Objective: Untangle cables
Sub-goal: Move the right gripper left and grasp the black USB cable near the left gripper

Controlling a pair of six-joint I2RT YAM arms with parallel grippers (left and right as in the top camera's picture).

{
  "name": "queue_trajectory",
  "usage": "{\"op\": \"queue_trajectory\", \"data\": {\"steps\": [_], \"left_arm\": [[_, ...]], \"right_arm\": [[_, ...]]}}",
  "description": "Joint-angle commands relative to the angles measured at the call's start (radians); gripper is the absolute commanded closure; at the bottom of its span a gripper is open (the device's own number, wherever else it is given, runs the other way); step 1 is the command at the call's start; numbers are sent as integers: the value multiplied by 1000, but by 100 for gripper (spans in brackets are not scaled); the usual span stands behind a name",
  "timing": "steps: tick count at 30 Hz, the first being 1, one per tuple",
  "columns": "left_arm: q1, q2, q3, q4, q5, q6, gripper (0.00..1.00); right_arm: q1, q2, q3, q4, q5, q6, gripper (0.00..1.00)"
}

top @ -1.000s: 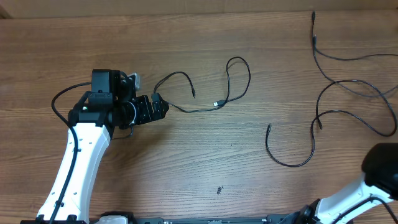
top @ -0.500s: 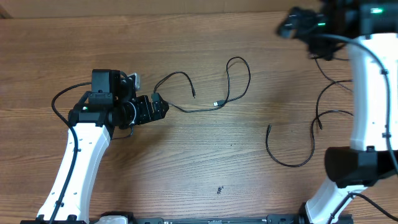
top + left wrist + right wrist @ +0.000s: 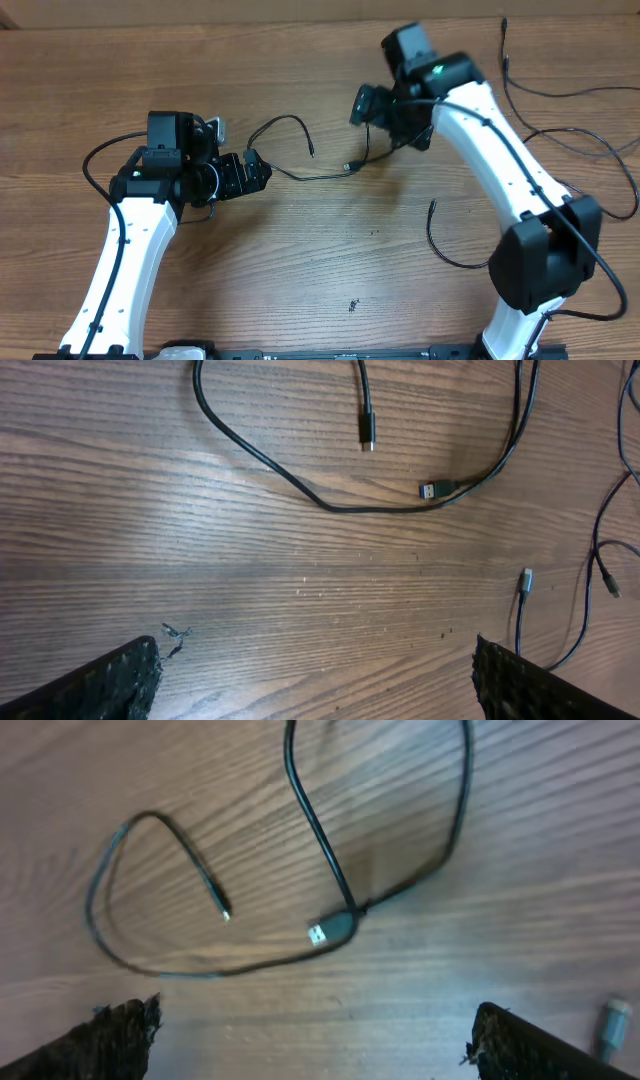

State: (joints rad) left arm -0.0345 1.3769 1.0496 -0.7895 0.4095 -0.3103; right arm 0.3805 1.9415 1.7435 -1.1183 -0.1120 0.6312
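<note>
Right end effector (image 3: 360, 105) newly above cables (image 3: 335, 925)

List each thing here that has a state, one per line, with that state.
left end effector, open, empty, beside the middle cable.
right end effector, open, empty, above the middle cable.
middle cable, lying loose, unheld, crossing itself at its USB plug.
right cables, crossing one another, unheld, partly hidden by the right arm.

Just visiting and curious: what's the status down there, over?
Left tool, right tool open, empty. Thin black plug-ended cables lie loose on the wooden table, none gripped. Nothing blocking.
</note>
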Motion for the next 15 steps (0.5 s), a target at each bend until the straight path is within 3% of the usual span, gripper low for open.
{"op": "queue_trajectory", "data": {"steps": [1, 15], "left_arm": [[2, 3, 6, 2, -2, 19, 0], [2, 3, 6, 2, -2, 19, 0]], "right_arm": [[45, -11, -113, 83, 13, 62, 0], [97, -10, -483, 528, 25, 131, 0]]}}
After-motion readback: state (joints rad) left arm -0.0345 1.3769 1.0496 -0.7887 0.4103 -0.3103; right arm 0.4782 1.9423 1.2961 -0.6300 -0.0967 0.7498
